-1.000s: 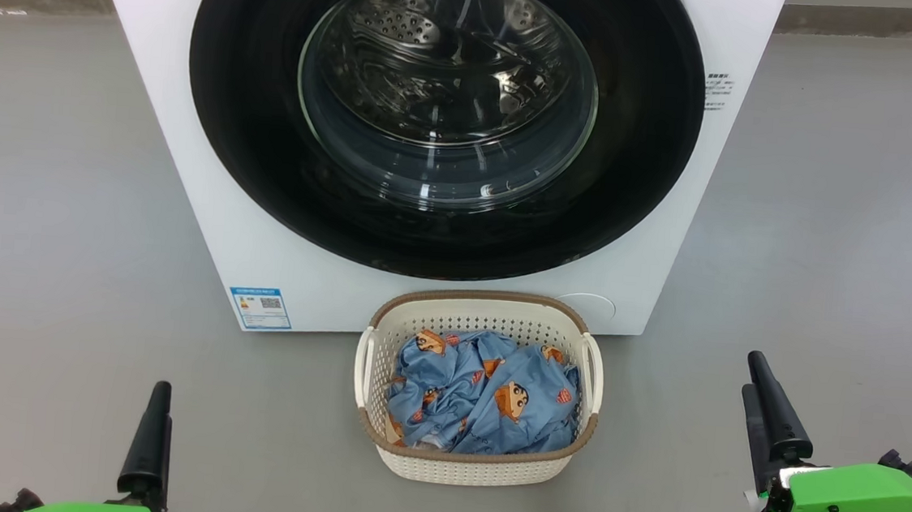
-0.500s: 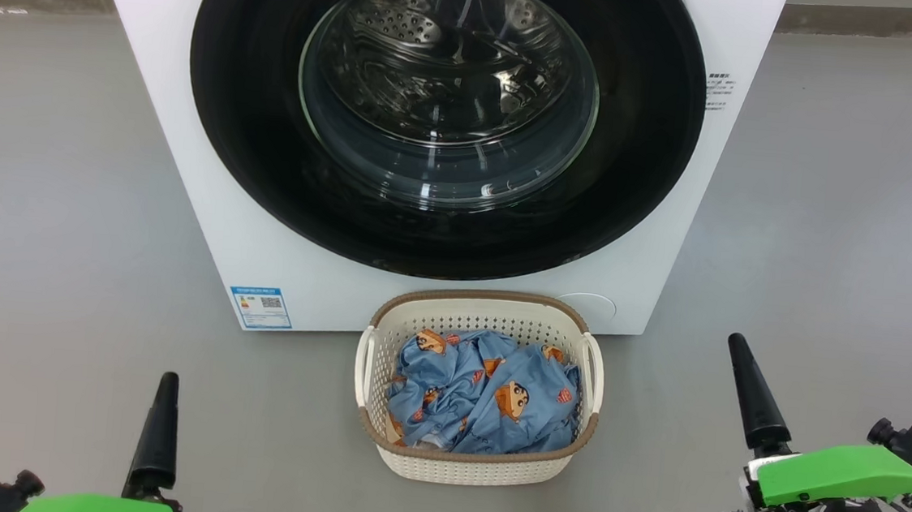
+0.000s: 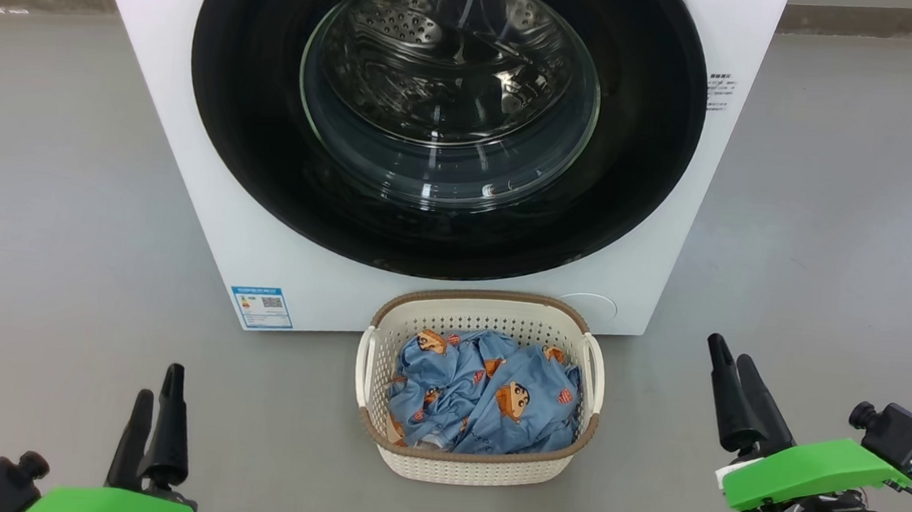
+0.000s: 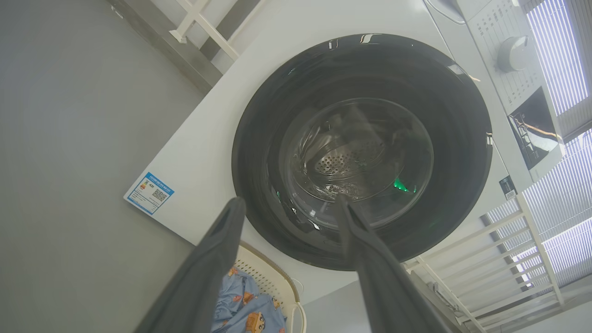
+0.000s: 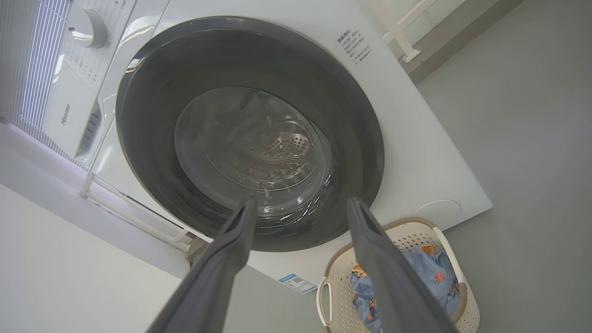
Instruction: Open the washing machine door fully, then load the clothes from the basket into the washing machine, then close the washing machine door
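The white washing machine stands ahead with its round black door shut flat against the front; the steel drum shows through the glass bowl. On the floor right before it sits the cream basket, holding crumpled blue clothes with cartoon faces. My left gripper is low at the left, open and empty. My right gripper is low at the right, also open and empty. Both stay well back from the door. The door and the basket also show in the wrist views.
Grey floor spreads on both sides of the machine. A blue label sits low on the machine's front left. White railings stand beside the machine. A dial and control panel top the machine.
Both wrists have rolled, so each gripper now shows two fingers instead of one. The right gripper has shifted left and a little upward. Door, basket and clothes have not moved.
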Tool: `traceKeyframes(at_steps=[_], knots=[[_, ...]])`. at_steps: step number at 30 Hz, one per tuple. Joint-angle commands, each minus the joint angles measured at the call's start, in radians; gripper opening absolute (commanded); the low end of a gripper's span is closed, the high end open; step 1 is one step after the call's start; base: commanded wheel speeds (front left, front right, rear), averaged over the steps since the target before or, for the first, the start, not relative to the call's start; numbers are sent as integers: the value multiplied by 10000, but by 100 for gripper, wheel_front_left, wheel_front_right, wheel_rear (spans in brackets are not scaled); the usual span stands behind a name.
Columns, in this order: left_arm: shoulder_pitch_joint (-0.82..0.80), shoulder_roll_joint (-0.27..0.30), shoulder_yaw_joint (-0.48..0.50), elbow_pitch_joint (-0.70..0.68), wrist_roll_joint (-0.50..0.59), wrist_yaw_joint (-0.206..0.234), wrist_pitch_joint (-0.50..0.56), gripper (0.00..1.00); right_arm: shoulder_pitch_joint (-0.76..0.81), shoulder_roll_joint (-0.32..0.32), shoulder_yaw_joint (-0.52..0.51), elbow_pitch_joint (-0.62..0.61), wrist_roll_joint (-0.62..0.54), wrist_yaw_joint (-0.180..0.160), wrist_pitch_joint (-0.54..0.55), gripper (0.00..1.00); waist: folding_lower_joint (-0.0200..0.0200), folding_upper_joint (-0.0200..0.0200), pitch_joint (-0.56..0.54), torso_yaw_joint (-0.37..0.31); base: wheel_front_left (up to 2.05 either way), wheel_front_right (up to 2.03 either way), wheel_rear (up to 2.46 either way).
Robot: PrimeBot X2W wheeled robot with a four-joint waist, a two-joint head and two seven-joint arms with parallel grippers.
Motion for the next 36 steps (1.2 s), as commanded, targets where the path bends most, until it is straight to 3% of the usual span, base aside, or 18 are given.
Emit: traceKeyframes(at_steps=[1, 7, 36], knots=[[-519, 102, 229, -182, 458, -48, -128, 100, -561, -12, 242, -213, -441, 38, -187, 100, -1, -1, 4, 5, 0, 0, 0], [-606, 52, 269, -26, 1542, -50, -305, 100, -701, -26, 500, -38, -1323, 41, -364, 100, -1, -1, -1, 12, 0, 0, 0], [-925, -78, 165, 134, 4627, -70, -1130, 100, -1203, -123, 1297, 404, -4360, 55, -1187, 100, -1, -1, -29, 63, 0, 0, 0]])
